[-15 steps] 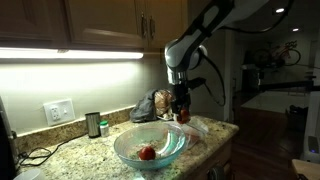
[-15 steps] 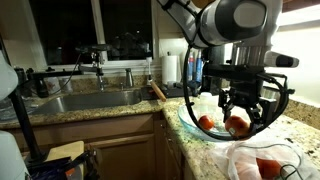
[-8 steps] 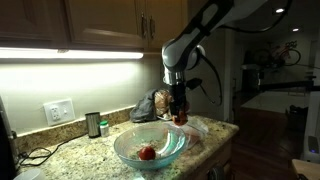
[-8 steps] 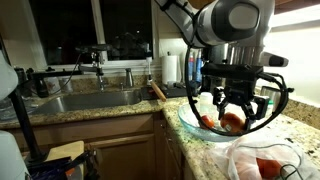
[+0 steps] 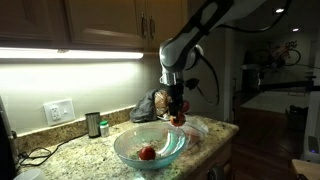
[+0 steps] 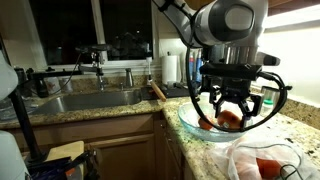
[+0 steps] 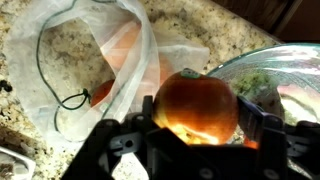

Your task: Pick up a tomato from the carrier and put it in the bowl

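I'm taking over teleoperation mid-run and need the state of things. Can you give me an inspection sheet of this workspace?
Surface: granite counter, lit from under the cabinets.
Job's things: held tomato lifted near the glass bowl; second tomato lies in the bowl; plastic bag holds more.
Clutter: small jar by the wall outlet.
Grippers: hand shut on the held tomato.
Cables: dark cord on the counter below the outlet.
Surroundings: sink, paper towel roll.
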Robot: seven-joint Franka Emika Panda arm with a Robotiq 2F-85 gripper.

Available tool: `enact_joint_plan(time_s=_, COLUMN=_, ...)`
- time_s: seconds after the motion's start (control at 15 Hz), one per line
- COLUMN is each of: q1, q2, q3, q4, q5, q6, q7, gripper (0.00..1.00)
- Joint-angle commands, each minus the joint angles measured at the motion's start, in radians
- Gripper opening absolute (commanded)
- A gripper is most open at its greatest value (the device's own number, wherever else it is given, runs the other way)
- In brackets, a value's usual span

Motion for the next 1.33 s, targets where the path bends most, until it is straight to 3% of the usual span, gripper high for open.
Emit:
enact_joint_plan(time_s=0.0, q1=-0.005, q2=-0.017, q3=0.015, q4=0.005, q5=-0.012, q6=-0.019, q7=-0.031, gripper=0.56)
enact_joint_plan(time_s=1.27, q1=-0.014, q2=0.040, q3=0.045, q4=0.055, q5=-0.002, q6=0.024, q7=-0.166, gripper=0.56)
